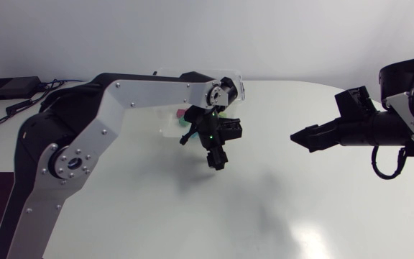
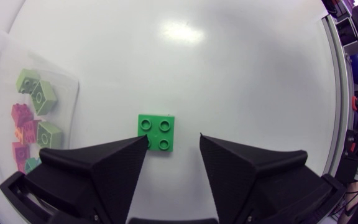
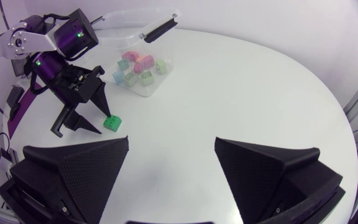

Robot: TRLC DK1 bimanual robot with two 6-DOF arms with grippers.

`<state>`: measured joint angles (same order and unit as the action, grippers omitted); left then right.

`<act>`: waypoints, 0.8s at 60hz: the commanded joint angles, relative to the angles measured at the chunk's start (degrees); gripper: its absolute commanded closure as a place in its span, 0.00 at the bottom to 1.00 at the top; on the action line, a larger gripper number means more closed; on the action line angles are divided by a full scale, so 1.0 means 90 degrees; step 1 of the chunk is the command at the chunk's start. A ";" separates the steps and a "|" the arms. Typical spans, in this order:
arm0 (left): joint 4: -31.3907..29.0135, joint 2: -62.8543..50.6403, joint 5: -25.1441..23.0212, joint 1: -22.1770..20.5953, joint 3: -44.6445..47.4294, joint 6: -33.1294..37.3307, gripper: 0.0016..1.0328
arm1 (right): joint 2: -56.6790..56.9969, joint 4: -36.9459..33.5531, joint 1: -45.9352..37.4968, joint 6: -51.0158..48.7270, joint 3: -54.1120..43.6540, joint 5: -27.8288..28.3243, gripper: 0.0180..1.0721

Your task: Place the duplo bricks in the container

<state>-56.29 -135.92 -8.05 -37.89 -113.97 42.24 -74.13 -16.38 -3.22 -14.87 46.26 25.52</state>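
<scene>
Left pincer (image 2: pixel 173 140) released over a green brick (image 2: pixel 156 132) on the counter (image 2: pixel 247 68).
Only the wrist views showed the brick: studs up, square, no long axis, near the clear container (image 2: pixel 66 102). The right pincer (image 3: pixel 171 144) hung released, well apart.

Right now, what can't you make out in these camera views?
- Head view: the green brick hides under the left gripper; the left arm covers most of the container.
- Left wrist view: the container is cut off at the edge, so its bricks cannot be counted.
</scene>
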 commanded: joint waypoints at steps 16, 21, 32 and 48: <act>-0.0083 -0.0250 0.0045 0.0050 -0.0178 -0.0103 0.28 | 0.0072 -0.0074 0.0007 -0.0115 -0.0150 0.0036 0.05; -0.0083 -0.0259 0.0045 0.0060 -0.0198 -0.0133 0.25 | 0.0072 -0.0084 0.0007 -0.0115 -0.0140 0.0036 0.05; -0.0064 -0.0250 0.0055 0.0079 -0.0198 -0.0201 0.25 | 0.0092 -0.0094 0.0007 -0.0115 -0.0150 0.0036 0.05; 0.0073 -0.0103 0.0045 0.0089 -0.0080 -0.0211 0.25 | 0.0092 -0.0074 0.0007 -0.0144 -0.0189 0.0055 0.05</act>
<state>-55.83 -135.92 -7.64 -37.32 -114.19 40.73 -74.13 -16.49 -3.22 -15.09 46.06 25.52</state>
